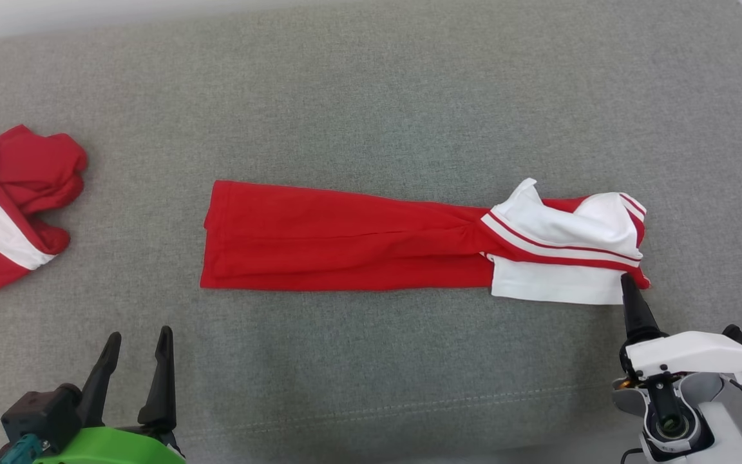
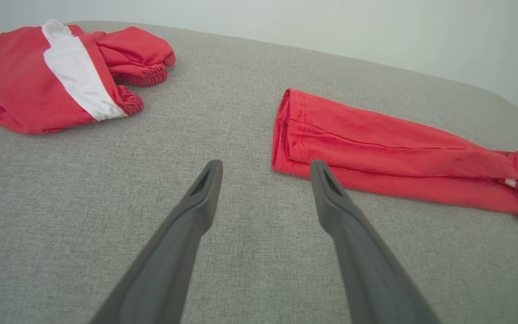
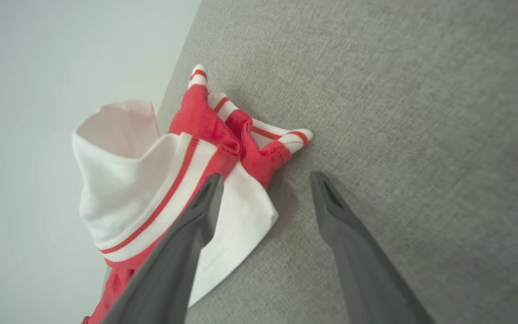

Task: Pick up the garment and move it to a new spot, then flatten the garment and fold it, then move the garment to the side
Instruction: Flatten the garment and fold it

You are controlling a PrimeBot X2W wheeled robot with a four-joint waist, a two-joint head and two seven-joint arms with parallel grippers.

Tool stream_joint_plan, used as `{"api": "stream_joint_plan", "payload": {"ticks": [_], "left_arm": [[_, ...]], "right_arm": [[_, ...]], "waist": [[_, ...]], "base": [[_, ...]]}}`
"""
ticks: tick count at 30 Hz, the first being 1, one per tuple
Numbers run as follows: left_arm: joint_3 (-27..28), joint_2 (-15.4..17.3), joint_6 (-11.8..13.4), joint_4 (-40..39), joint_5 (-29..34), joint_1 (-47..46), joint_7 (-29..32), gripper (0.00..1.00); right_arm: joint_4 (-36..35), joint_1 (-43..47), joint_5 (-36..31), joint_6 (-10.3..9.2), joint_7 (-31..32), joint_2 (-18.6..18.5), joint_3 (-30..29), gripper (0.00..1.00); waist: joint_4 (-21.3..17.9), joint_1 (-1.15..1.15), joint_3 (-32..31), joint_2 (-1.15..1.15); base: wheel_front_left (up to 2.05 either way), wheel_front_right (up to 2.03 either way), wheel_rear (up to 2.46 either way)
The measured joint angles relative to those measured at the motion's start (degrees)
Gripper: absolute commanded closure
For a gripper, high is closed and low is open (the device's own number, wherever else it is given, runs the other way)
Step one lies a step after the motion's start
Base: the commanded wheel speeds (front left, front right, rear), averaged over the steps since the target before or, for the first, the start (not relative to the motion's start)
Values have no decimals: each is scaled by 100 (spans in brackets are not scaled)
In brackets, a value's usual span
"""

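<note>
At the far left edge of the head view lies a crumpled red jacket (image 1: 7,206) with a broad white band, well apart from everything else on the grey cloth-covered bench (image 1: 371,90). In the lower left corner the left claw (image 1: 139,334) hangs over bare grey cloth, its two dark fingers spread and holding nothing. In the left wrist view its right fingertip is just beside the near corner of the garment's red end, but it does not touch there.

The garment (image 1: 345,241) lies across the middle of the frame as a long, narrow folded red strip, flat on the bench. Its square red end is left of centre, and its bunched white part with thin red stripes is at the right, where one white flap stands up.

In the lower right the right claw (image 3: 263,180) is at the lower right corner of that white part. In the right wrist view its fingers are spread: one finger (image 3: 196,216) lies over the white cloth, the other is over bare bench, and nothing is pinched between them.
</note>
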Motion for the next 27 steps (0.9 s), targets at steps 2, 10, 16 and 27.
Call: {"api": "stream_joint_plan", "payload": {"ticks": [2, 10, 16, 27], "left_arm": [[-8, 0, 0, 1, 78, -13, 9, 0], [-41, -10, 0, 37, 82, -19, 34, 0], [-94, -32, 0, 57, 82, -30, 48, 0], [-125, -55, 0, 78, 82, -43, 48, 0]], "right_arm": [[75, -47, 0, 1, 8, 0, 7, 0], [254, -296, -10, 101, 32, -2, 89, 0], [394, -451, -13, 153, 31, -3, 104, 0], [641, -708, -71, 203, 24, -11, 165, 0]], "waist": [[-1, 0, 11, 0], [18, 0, 32, 0], [53, 0, 45, 0], [105, 0, 82, 0]], "base": [[0, 0, 0], [0, 0, 0], [0, 0, 0], [0, 0, 0]]}}
